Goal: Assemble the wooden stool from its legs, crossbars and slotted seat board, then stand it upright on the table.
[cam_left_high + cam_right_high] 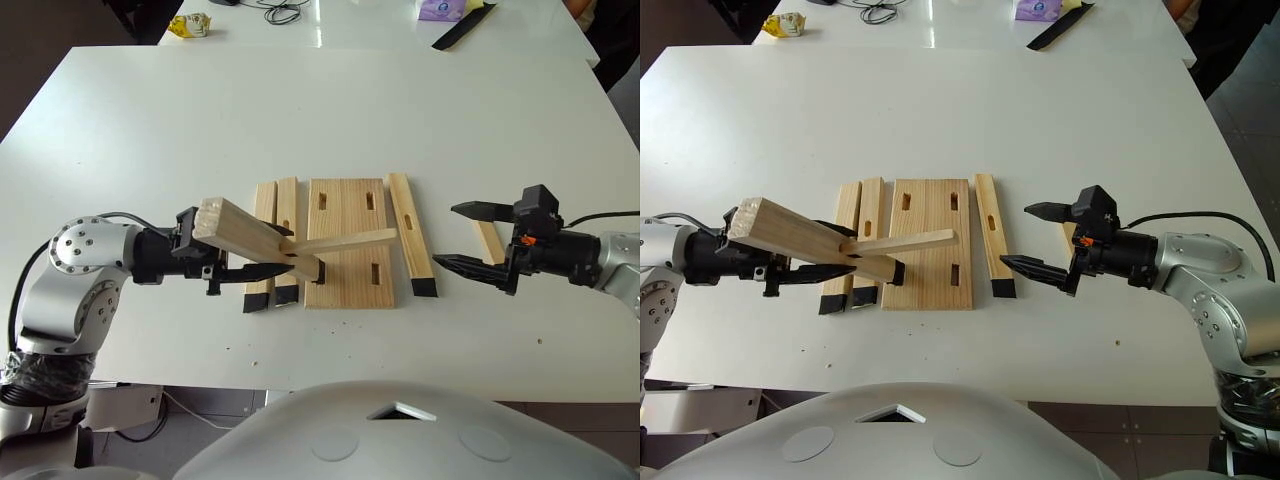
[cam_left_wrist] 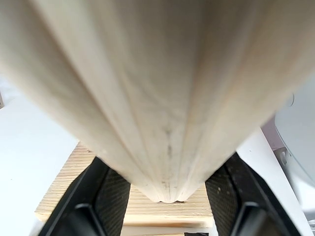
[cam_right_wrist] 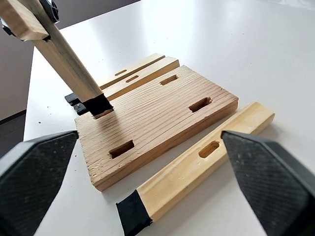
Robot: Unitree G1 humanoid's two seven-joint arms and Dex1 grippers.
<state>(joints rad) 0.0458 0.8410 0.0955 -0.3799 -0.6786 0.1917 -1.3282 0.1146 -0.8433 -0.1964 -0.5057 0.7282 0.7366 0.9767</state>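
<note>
Jaws of left gripper (image 1: 270, 262) clamp a tilted leg (image 1: 240, 232) with a crossbar (image 1: 350, 241) set in it, its black end at the near-left slot of the seat board (image 1: 345, 215). Right gripper (image 1: 445, 236): jaws stand wide apart, empty, right of a loose leg (image 1: 411, 232) lying beside the board.

Tilted leg (image 1: 245, 232) blocks seat board (image 1: 348, 215) left (right free)

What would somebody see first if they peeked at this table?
Probably the big wooden leg tilted up in the left end effector. A crossbar sticks out of its side, and its black tip is down at a slot in the slotted seat board. Next comes the right end effector, wide open, just right of another leg lying flat beside the board.
</note>
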